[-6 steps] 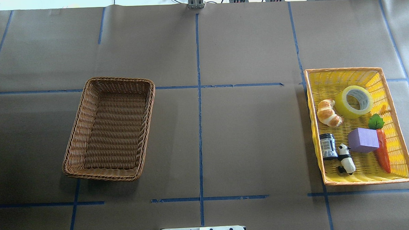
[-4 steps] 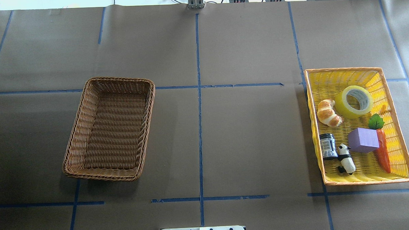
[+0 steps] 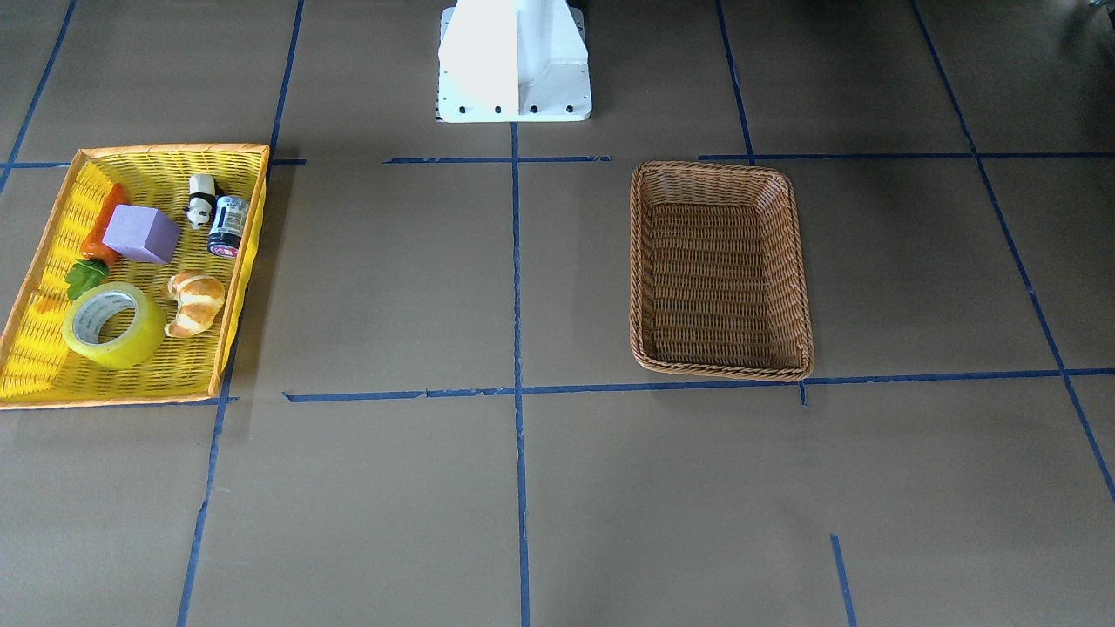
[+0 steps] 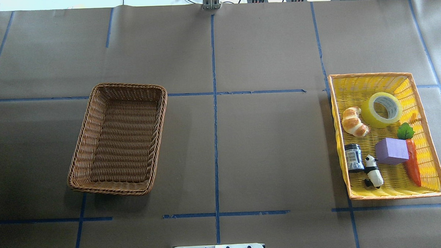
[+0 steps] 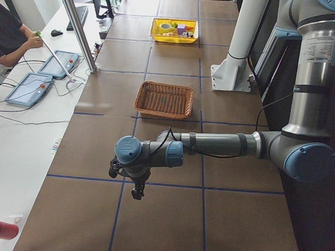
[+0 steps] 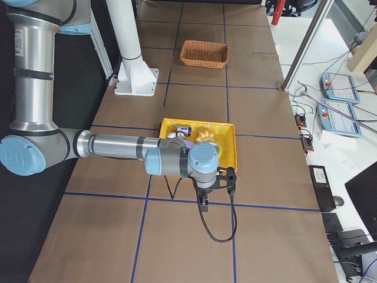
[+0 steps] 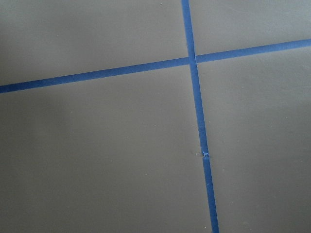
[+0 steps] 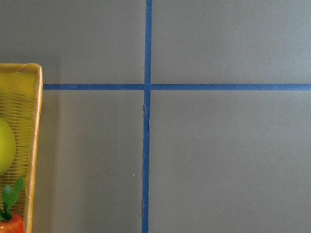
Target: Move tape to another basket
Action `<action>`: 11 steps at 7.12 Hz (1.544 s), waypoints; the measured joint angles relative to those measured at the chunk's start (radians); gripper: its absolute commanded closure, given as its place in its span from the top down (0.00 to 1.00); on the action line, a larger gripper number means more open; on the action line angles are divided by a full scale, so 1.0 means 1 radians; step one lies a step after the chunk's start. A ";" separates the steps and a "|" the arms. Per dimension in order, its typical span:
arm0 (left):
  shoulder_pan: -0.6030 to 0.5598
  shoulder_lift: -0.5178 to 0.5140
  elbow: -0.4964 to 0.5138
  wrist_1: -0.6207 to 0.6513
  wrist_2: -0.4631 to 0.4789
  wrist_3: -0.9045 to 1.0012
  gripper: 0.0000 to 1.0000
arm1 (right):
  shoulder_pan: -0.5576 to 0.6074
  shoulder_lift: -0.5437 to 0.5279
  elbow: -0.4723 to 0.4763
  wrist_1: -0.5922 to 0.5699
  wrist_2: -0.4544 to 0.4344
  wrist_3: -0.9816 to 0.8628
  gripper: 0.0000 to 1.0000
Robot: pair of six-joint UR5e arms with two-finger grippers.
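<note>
The tape, a yellow translucent roll with a white core, lies in the far part of the yellow orange-rimmed basket at the right; it also shows in the front view. The brown wicker basket stands empty at the left. My left gripper hangs over bare table beyond the brown basket, seen only in the left side view. My right gripper hangs just outside the yellow basket's end, seen only in the right side view. I cannot tell whether either is open or shut.
In the yellow basket lie a croissant, a purple block, a carrot, a panda figure and a dark jar. The robot's white base stands at the table's edge. An operator sits at a side desk.
</note>
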 measured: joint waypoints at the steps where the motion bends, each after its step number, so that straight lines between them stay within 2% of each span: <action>1: 0.000 -0.001 0.000 0.000 0.000 0.001 1.00 | 0.000 0.001 0.001 0.000 0.000 0.000 1.00; 7: 0.001 -0.010 -0.014 0.000 -0.002 -0.005 1.00 | -0.002 0.021 0.006 0.002 0.000 -0.001 1.00; 11: 0.002 -0.007 -0.046 0.000 -0.007 -0.009 1.00 | -0.059 0.119 -0.008 -0.005 -0.015 -0.003 1.00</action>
